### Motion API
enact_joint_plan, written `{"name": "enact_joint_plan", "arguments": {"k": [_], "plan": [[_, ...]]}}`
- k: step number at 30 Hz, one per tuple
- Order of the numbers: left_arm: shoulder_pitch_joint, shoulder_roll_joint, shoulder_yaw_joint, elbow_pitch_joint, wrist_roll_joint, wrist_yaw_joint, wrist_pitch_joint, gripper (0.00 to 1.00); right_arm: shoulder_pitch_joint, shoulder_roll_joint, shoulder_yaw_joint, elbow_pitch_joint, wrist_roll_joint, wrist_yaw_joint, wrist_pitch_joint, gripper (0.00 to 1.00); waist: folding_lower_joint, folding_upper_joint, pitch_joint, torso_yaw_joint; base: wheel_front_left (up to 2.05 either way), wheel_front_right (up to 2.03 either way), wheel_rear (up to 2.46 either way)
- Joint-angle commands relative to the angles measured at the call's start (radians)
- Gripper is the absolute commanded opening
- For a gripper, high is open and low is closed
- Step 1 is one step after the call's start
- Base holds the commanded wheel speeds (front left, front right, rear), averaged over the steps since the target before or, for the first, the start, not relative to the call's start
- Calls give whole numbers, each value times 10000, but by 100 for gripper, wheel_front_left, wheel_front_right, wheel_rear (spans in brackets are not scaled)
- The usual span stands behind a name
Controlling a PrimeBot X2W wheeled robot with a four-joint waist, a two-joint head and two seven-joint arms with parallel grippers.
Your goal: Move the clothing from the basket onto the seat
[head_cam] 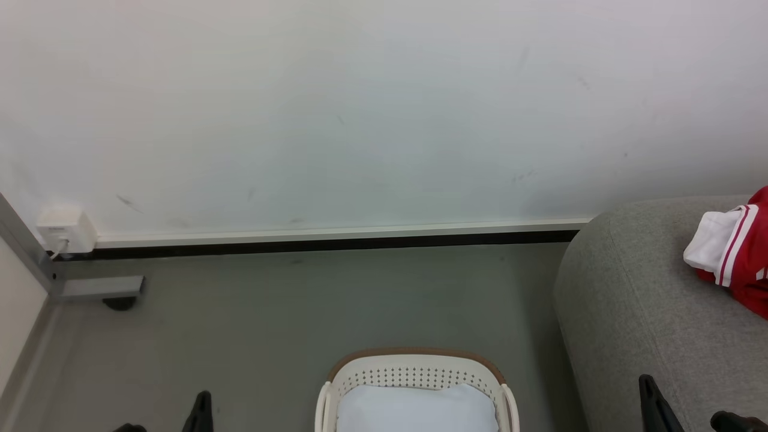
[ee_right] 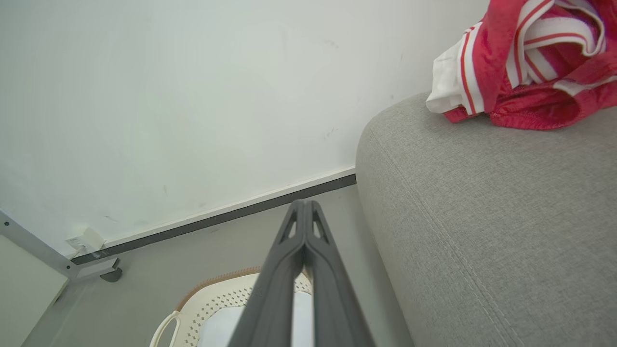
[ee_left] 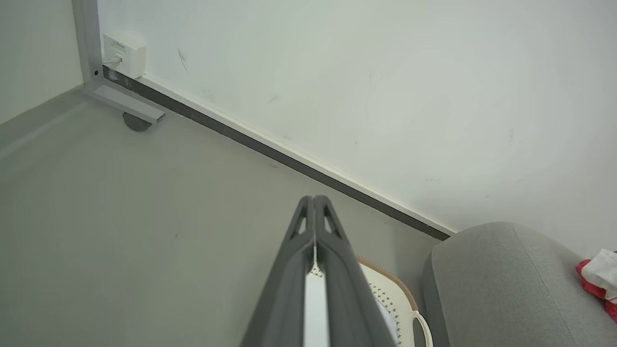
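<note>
Clothing (head_cam: 743, 252) on the seat (head_cam: 636, 318) is cut off rightward (basket (head_cam: 414, 377) cropped below).

Scuffed white wall (head_cam: 360, 108) met by white skirting board (head_cam: 336, 230) over dark strip. White plug box (head_cam: 66, 230) with cable fixed low at left. Grey metal frame leg (head_cam: 99, 288) rested on dark foot (head_cam: 120, 303), on grey floor (head_cam: 300, 312). Pale blue-white cloth (head_cam: 417, 411) seen at bottom centre.

No text legible; small dark print on white wall box (ee_left: 124, 54) too blurred.
</note>
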Motion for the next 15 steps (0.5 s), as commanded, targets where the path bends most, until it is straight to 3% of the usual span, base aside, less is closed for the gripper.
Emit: {"name": "enact_joint_plan", "arguments": {"k": [1, 15], "plan": [[-305, 19, 126, -169, -391, -66, 98, 0, -287, -79, -74, -228, 451, -4, 73, 0, 0, -1, 6, 1, 0, 0, 0], [-527, -92, 447, -300, -2384, -315, 646, 0, -440, -101, -267, -462, 2687, -6, 618, 0, 0, -1, 71, 9, 0, 0, 0]]}}
